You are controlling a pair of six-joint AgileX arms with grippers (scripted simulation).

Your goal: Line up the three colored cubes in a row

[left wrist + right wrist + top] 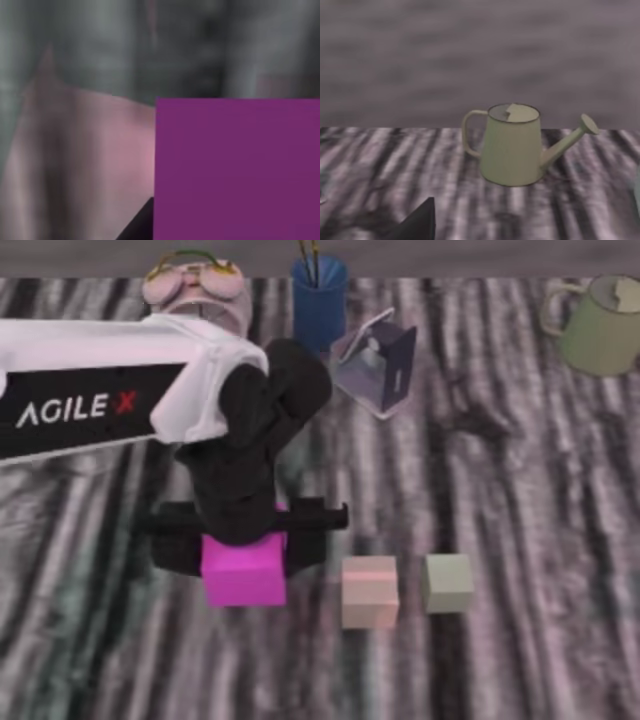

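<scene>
Left tool [243, 540] fingers hidden under the arm, above the magenta cube [244, 570]; grip state unreadable. Cube's top edge covered by the wrist. Left wrist view blurred, cube [235, 170] cut off by the frame. Pink alarm clock [195, 285] behind the arm, partly hidden. Watering can [600, 325] cropped at edge.

Streaked table [540, 490], pink cube [370, 591], green cube [447, 582]
</scene>
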